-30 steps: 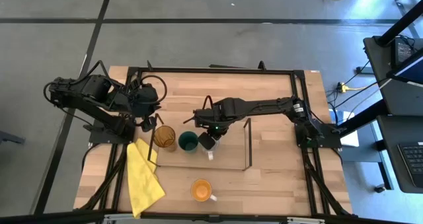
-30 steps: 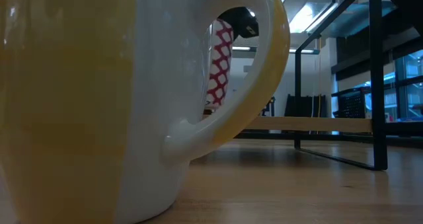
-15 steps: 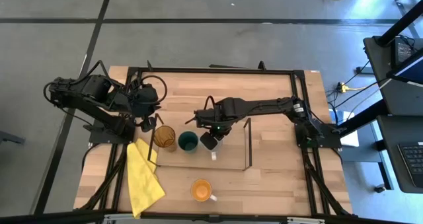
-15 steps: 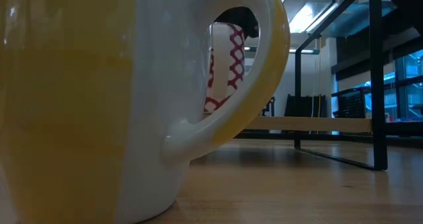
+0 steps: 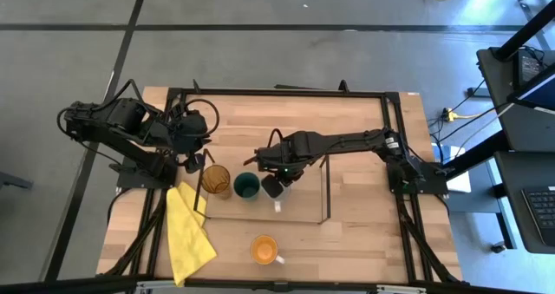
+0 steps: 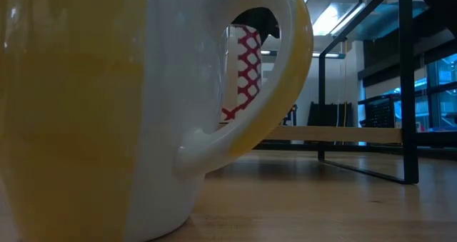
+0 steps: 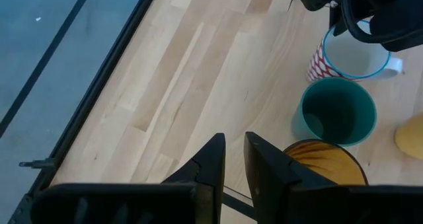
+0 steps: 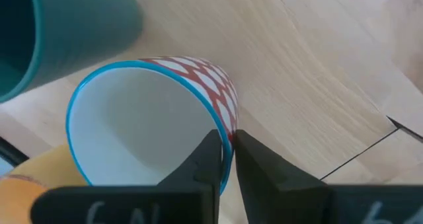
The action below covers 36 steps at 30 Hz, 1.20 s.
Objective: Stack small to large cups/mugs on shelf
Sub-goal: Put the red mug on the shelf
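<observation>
From above, the right gripper [image 5: 277,183] is reaching over the low light-wood shelf with thin black wire end frames [image 5: 303,209], pinching the rim of the white handled mug with a red lattice pattern [image 5: 276,188]. That mug is sitting just beside the dark green cup [image 5: 246,186], which is next to the amber translucent tumbler [image 5: 216,182], so the row is running small to large along the shelf. The orange handled mug [image 5: 264,250] is waiting on the table in front of the shelf, apart from the rest. The left gripper [image 5: 194,162] is hanging near the tumbler, holding nothing.

At table height, the orange mug [image 6: 107,113] is filling the picture; through its handle the red-patterned mug [image 6: 244,71] is showing, tilted.

In the left wrist view, that arm's fingers [image 7: 213,161] are standing slightly apart, empty, above the tumbler [image 7: 324,164], green cup [image 7: 337,112] and white mug [image 7: 353,52].

In the right wrist view, the fingers [image 8: 213,151] are pressing on either side of the white mug's blue-edged rim [image 8: 149,128].

Judging by this, the third mug is being placed. Next it needs settling upright and releasing; then the orange mug needs fetching.
</observation>
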Motion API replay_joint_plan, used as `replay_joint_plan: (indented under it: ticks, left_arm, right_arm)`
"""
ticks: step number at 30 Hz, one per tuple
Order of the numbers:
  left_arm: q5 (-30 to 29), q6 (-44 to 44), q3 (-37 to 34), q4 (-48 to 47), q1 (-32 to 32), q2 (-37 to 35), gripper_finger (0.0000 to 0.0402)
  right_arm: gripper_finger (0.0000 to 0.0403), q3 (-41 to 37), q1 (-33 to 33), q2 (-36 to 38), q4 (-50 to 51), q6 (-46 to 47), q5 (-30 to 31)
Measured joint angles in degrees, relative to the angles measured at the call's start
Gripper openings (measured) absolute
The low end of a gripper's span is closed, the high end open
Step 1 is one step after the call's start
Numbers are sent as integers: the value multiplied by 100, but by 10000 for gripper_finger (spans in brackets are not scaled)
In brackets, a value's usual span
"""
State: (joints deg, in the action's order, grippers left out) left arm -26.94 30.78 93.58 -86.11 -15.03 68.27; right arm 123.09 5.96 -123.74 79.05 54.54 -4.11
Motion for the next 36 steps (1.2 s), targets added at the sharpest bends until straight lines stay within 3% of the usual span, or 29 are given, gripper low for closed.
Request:
replay_joint_plan:
  ticks: [25,36]
  left_arm:
    - [0,-290,0,0,-2,-2,51]
    - [-1,-290,0,0,0,-2,51]
  right_arm:
    - [45,-254,116,17,-267,334,-19]
    - [106,-254,116,17,-313,210,-7]
